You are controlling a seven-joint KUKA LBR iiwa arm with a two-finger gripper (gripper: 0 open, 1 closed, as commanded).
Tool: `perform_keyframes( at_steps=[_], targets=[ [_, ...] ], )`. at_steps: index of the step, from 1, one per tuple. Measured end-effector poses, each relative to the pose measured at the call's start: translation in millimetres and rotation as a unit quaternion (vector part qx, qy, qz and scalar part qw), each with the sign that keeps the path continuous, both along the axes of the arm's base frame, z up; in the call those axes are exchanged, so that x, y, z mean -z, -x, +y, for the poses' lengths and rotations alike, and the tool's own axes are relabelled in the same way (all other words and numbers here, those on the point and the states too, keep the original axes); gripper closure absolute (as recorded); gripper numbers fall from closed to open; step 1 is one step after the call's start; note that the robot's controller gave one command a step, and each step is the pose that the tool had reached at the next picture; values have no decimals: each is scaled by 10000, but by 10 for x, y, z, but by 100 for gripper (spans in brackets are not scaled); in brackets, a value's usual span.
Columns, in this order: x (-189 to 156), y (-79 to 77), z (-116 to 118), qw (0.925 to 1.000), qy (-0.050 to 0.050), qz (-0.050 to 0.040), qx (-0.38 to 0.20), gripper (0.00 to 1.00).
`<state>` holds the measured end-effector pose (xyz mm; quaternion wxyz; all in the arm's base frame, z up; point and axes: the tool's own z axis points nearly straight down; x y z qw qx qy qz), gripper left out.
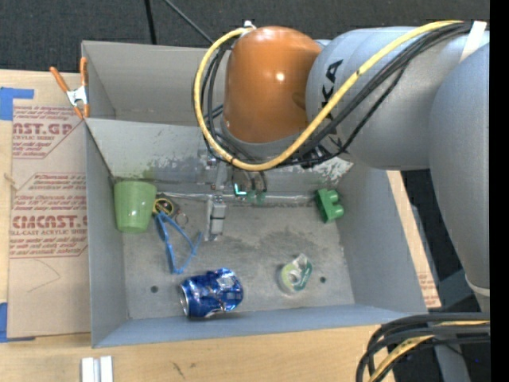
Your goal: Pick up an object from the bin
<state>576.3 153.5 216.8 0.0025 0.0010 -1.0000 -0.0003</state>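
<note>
My gripper (215, 226) hangs below the orange cover over the middle of the bin floor. Just left of it lies a thin, bent blue loop, with a small gold ring (165, 207) at its upper end. A light green plastic cup (134, 205) lies on its side further left, against the bin wall. In front of the gripper, near the front wall, lies a crushed blue drink can (211, 291). I see nothing held by the gripper.
A small green block (328, 204) sits to the right, near the arm. A clear, roundish piece with a green tint (295, 275) lies at the front right. The arm and its cables cover the bin's back right part.
</note>
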Motion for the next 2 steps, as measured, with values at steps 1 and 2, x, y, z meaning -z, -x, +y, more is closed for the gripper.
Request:
perform_keyframes(
  at_steps=[1, 2],
  targets=[
    [1434, 146, 182, 9958, 9, 6, 914, 0],
    [1395, 124, 178, 9958, -2, -26, 916, 100]
  ],
)
